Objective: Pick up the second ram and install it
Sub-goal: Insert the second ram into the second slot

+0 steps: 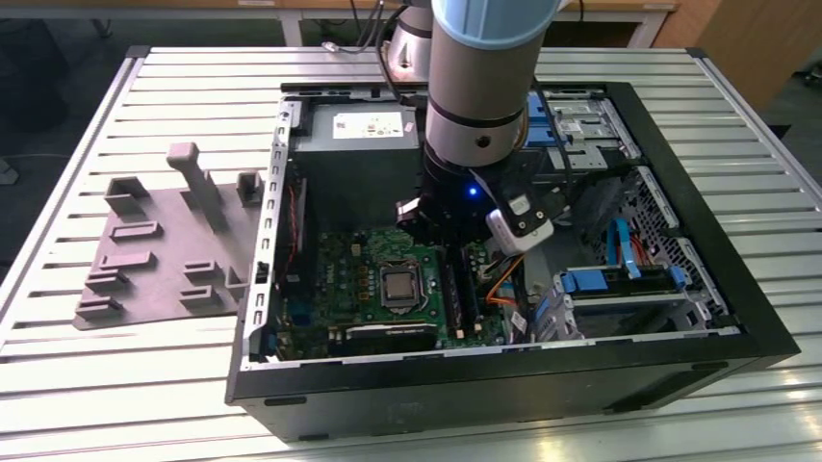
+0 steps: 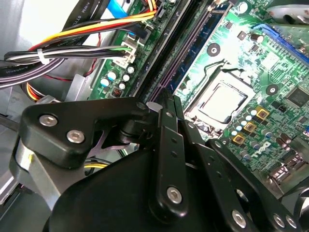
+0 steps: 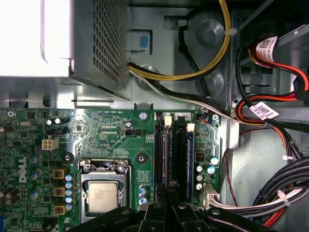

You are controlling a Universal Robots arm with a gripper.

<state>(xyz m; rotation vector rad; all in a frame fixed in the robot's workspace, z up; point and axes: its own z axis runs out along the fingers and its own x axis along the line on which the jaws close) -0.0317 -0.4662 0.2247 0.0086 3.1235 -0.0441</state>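
In the exterior view my gripper (image 1: 452,252) reaches down into the open computer case (image 1: 514,390), over the long black slots of the green circuit board (image 1: 337,279). In the first wrist view the second ram (image 3: 166,154) stands edge-on in a slot beside the processor (image 3: 102,197), and its near end runs in between my fingertips. My gripper (image 3: 169,189) is shut on it there. In the second wrist view the black fingers (image 2: 169,145) meet at the gripper's tip (image 2: 166,99), right at the slots. Another stick (image 3: 189,150) sits two slots over.
The grey holder block (image 1: 167,250) lies on the slatted table at the exterior view's left, outside the case. The power supply box (image 1: 353,144) stands behind the board. Cable bundles (image 3: 270,111) and a drive cage with blue clips (image 1: 629,284) crowd the side next to the slots.
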